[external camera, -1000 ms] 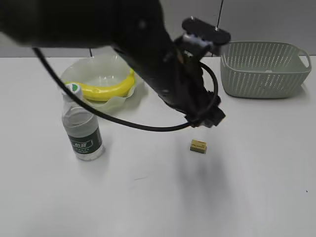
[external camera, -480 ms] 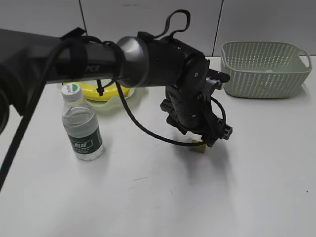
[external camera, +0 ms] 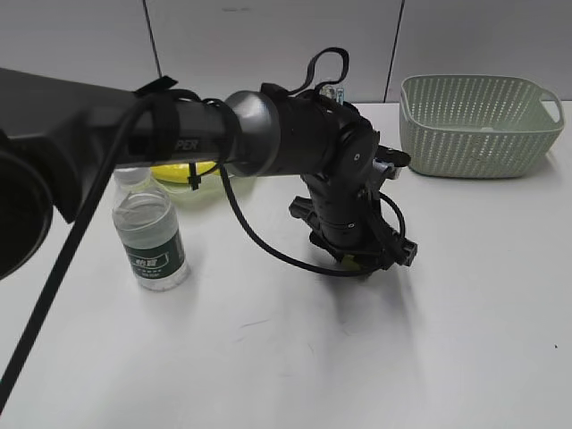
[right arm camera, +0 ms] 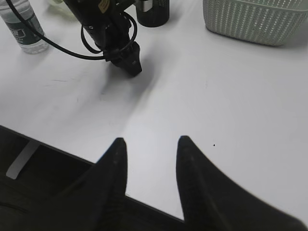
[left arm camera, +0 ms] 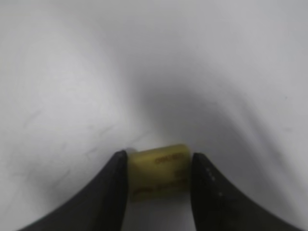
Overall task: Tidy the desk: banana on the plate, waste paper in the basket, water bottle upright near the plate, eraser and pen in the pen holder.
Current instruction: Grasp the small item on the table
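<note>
The water bottle (external camera: 149, 235) stood upright on the desk (external camera: 268, 357) at the left, just in front of the plate (external camera: 183, 192), with the banana (external camera: 179, 170) lying in that plate behind it. The basket (external camera: 478, 125) sat at the far right rear. Near the middle, the eraser (left arm camera: 158, 171) lay on the desk between the two fingers of the left gripper (left arm camera: 159, 180). The pen holder (right arm camera: 153, 12) stood behind that arm. The right gripper (right arm camera: 149, 166) hung over the desk's front edge.

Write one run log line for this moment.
left gripper: around eraser on desk | right gripper: open, empty | bottle: upright
</note>
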